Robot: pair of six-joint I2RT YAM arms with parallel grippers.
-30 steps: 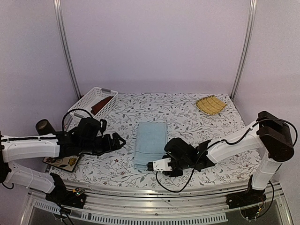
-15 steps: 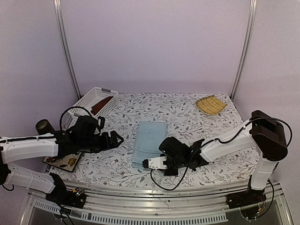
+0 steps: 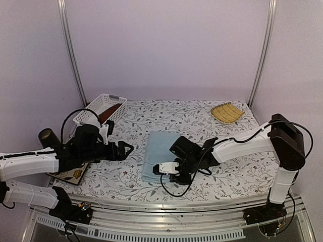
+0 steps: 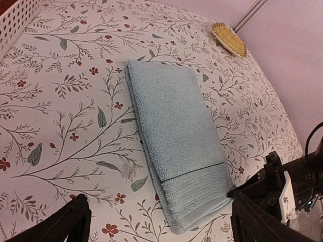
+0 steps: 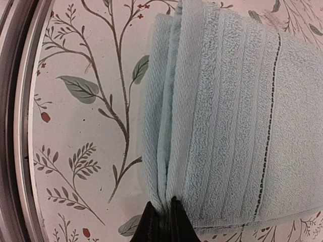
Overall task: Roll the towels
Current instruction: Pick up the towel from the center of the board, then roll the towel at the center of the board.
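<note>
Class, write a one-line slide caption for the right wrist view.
Right gripper pinches the layered edge of the folded blue towel on the floral tablecloth.

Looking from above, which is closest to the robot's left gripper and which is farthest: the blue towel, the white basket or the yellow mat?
Starting from the left gripper:
1. blue towel, just to its right.
2. white basket, behind it at the back left.
3. yellow mat, far off in the back right corner.

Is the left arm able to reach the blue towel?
Probably yes: the open left gripper sits beside the blue towel with only bare tablecloth between; the right gripper pinches just its near corner.
</note>
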